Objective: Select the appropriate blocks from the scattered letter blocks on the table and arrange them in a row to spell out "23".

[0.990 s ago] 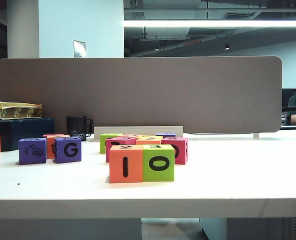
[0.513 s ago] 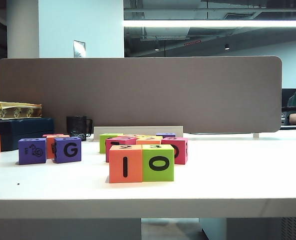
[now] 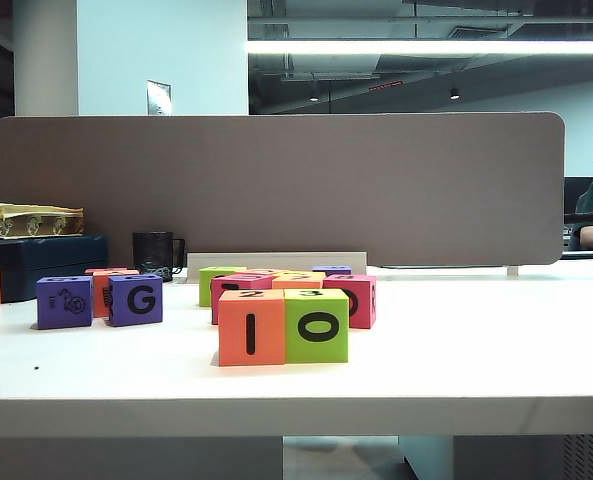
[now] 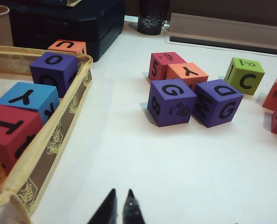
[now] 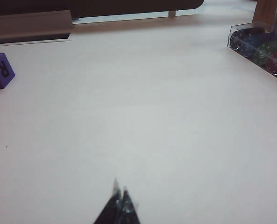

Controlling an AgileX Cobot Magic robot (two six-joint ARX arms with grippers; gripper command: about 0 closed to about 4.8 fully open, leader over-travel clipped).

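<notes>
**Foam pair stands at the front of the desk**

The orange cube and the lime green cube stand side by side, touching, nearest the front edge of the white desk — ahead of the other letter blocks. They look like matte foam: light, squashy, square-edged, best pinched across two flat opposite faces. The left pincer hangs clenched and empty above bare desk near a fabric-edged tray; the right pincer — also clenched, empty — hangs over open desk.
</notes>
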